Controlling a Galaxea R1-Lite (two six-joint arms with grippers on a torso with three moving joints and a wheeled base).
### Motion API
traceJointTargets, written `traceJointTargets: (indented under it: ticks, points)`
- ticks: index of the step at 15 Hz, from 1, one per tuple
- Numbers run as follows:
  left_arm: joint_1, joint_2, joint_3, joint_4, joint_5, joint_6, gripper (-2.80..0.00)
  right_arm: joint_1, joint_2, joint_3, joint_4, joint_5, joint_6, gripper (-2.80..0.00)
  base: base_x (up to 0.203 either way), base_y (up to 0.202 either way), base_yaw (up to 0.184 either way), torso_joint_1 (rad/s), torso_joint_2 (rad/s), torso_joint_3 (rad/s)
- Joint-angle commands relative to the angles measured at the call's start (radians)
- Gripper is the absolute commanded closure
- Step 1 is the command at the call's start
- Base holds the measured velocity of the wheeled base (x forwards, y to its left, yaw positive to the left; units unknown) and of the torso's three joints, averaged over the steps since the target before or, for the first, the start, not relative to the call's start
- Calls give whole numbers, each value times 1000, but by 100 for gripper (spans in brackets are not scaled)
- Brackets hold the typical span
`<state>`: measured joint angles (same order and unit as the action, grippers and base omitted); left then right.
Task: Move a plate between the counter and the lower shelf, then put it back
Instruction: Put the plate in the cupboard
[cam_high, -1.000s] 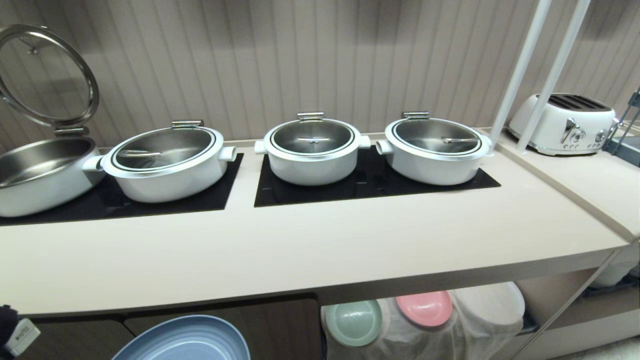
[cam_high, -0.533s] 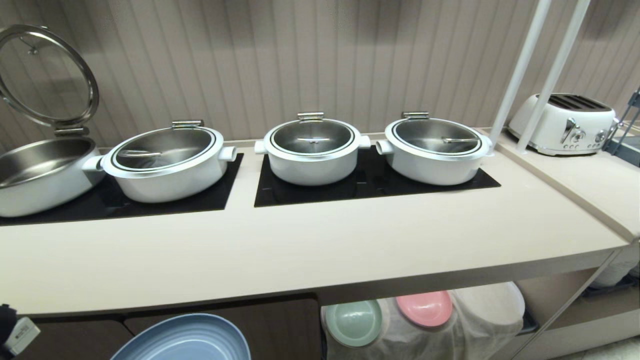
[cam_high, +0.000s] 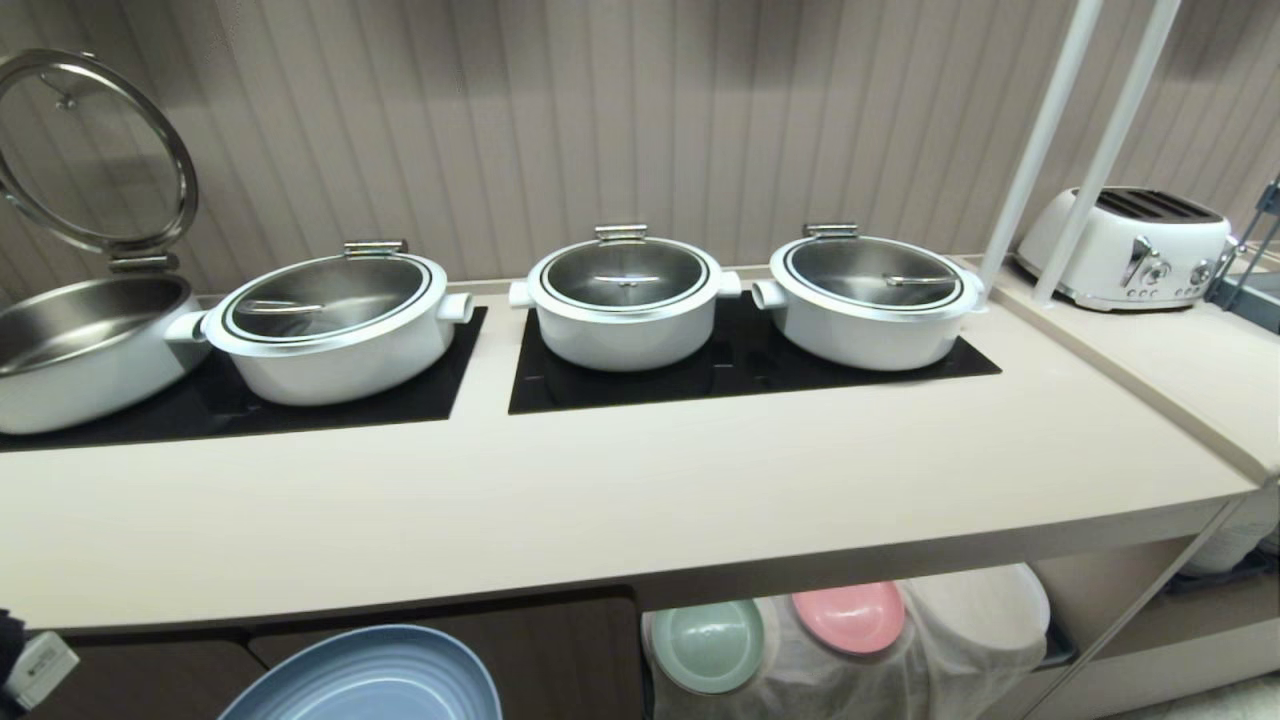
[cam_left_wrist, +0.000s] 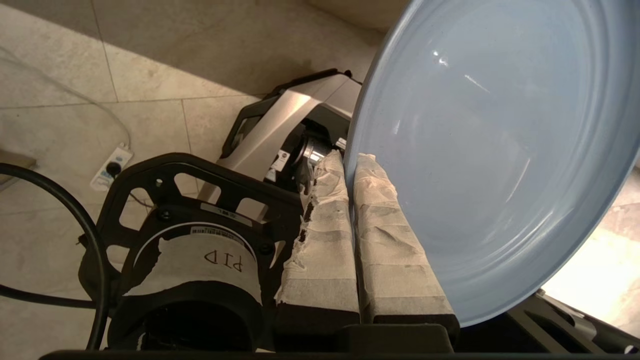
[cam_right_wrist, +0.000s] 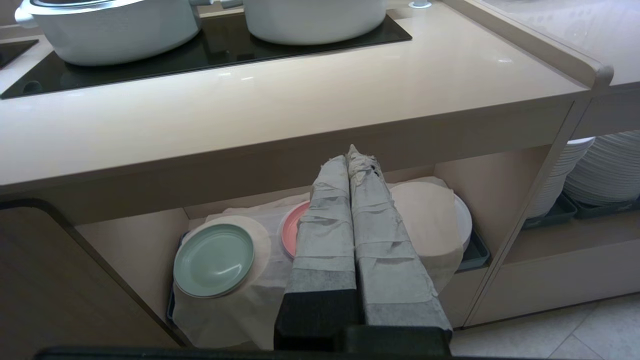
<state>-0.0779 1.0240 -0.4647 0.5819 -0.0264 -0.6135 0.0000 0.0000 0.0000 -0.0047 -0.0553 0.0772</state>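
Light-blue plate (cam_left_wrist: 490, 150) pinched at its rim by my left hand (cam_left_wrist: 350, 165), fingers clamped tight; plate sits low at 7 o'clock in head view, below the tabletop (cam_high: 620, 480) front edge. Right hand (cam_right_wrist: 352, 160) fully closed, empty, before the lower shelf (cam_right_wrist: 140, 250).

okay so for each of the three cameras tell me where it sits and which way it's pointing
Head view: high on the robot, looking down at the counter; only a bit of the left arm shows at the edge.
Left wrist view: behind the left gripper, aimed at the floor, fingers clamping the plate.
Right wrist view: behind the right gripper, facing the lower shelf.
Shared: head and left wrist views both show the plate.
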Motion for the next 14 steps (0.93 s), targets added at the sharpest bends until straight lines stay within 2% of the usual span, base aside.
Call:
traceJointTargets:
  ticks: [1,14]
  points:
    - [1,-5,0,3,0,-2,0,0,0,0,0,0,-1,0,0,0,0,0,0,0]
    - [1,-15,5,3,0,-1,0,-1,0,0,0,0,-1,0,0,0,0,0,0,0]
